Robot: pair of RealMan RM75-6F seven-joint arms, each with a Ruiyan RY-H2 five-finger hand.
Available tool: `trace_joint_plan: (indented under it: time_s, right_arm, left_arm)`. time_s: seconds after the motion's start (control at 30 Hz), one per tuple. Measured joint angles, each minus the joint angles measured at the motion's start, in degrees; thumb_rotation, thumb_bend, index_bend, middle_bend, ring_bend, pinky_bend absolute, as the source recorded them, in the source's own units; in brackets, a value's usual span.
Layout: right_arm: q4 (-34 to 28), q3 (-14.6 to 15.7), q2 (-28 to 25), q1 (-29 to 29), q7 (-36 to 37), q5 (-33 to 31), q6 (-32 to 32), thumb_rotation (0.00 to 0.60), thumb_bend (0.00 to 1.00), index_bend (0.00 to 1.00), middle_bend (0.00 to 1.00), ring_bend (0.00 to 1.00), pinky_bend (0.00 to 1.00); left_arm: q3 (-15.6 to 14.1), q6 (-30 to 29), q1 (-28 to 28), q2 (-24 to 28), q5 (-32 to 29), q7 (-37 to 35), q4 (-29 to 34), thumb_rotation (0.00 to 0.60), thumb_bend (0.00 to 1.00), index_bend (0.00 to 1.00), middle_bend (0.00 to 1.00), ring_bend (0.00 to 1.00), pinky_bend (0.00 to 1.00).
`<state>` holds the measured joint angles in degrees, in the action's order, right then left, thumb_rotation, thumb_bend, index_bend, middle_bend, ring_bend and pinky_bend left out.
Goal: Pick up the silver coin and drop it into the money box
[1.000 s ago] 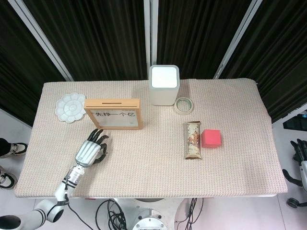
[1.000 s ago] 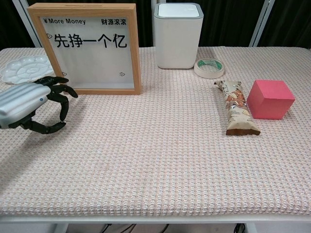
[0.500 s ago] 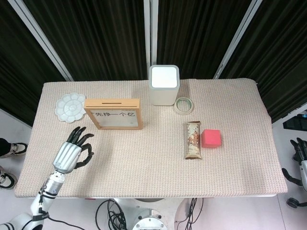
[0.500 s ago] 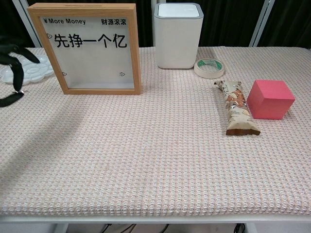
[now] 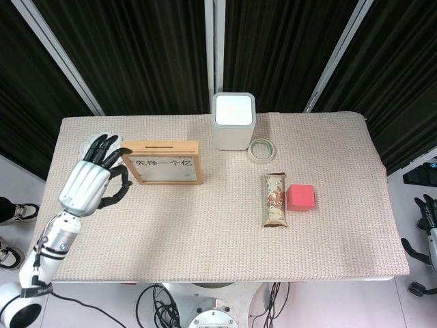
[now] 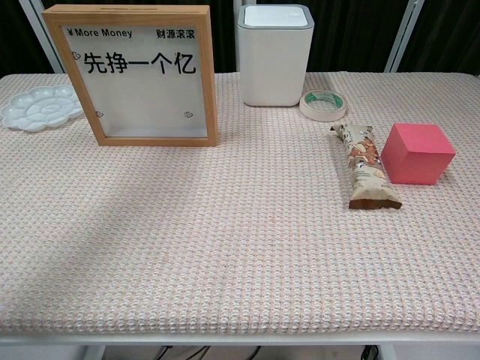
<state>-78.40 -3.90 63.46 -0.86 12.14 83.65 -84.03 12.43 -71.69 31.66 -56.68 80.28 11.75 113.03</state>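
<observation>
Head view: left hand (image 5: pixel 87 183) hovers near the table's (image 5: pixel 205 232) left edge beside the money box (image 5: pixel 162 162); whether it grasps anything cannot be told. Right hand (image 5: pixel 429 217) hangs off the right edge, state unclear.

Both views are brightly and evenly lit from overhead, with sharp focus across the beige woven tablecloth (image 6: pixel 247 247) and no motion blur. Shadows are soft and short: a faint grey patch lies on the cloth at the chest view's lower left, and the pink cube (image 6: pixel 417 153) and the brown foil snack bar (image 6: pixel 365 166) cast thin dark edges beside them. The glass front of the wooden-framed money box (image 6: pixel 139 73) shows pale, mild glare, the white square bin's top (image 5: pixel 233 109) looks slightly overexposed from above, and the black curtains behind stay nearly featureless.
</observation>
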Motion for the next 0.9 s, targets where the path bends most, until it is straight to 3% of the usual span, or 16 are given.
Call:
trace_joint_plan:
  time_s: [0.27, 0.47, 0.67, 0.9]
  right_arm:
    - [-1.0, 0.8, -0.6, 0.3, 3.3, 2.1, -0.9, 0.600, 0.21, 0.00, 0.00, 0.00, 0.00]
    - [-0.7, 0.8, -0.8, 0.8, 3.2, 1.5, -1.5, 0.600, 0.21, 0.00, 0.00, 0.00, 0.00]
    - [-0.3, 0.8, -0.6, 1.0, 3.3, 1.2, -1.3, 0.600, 0.21, 0.00, 0.00, 0.00, 0.00]
    - [-0.4, 0.5, -1.0, 1.1, 3.2, 0.5, -1.3, 0.600, 0.21, 0.00, 0.00, 0.00, 0.00]
  left_arm:
    - [6.3, 14.5, 14.5, -1.2, -24.2, 7.5, -2.4, 0.600, 0.37, 0.62, 0.22, 0.00, 0.00]
    - [8.0, 21.2, 25.3, -3.8, -40.2, 14.8, -8.2, 0.600, 0.37, 0.62, 0.22, 0.00, 0.00]
    - [6.7, 26.9, 33.6, -5.6, -49.2, 20.1, -16.0, 0.600, 0.37, 0.62, 0.22, 0.00, 0.00]
    - [2.6, 31.8, 37.8, -5.7, -54.0, 22.8, -20.2, 0.600, 0.37, 0.62, 0.22, 0.00, 0.00]
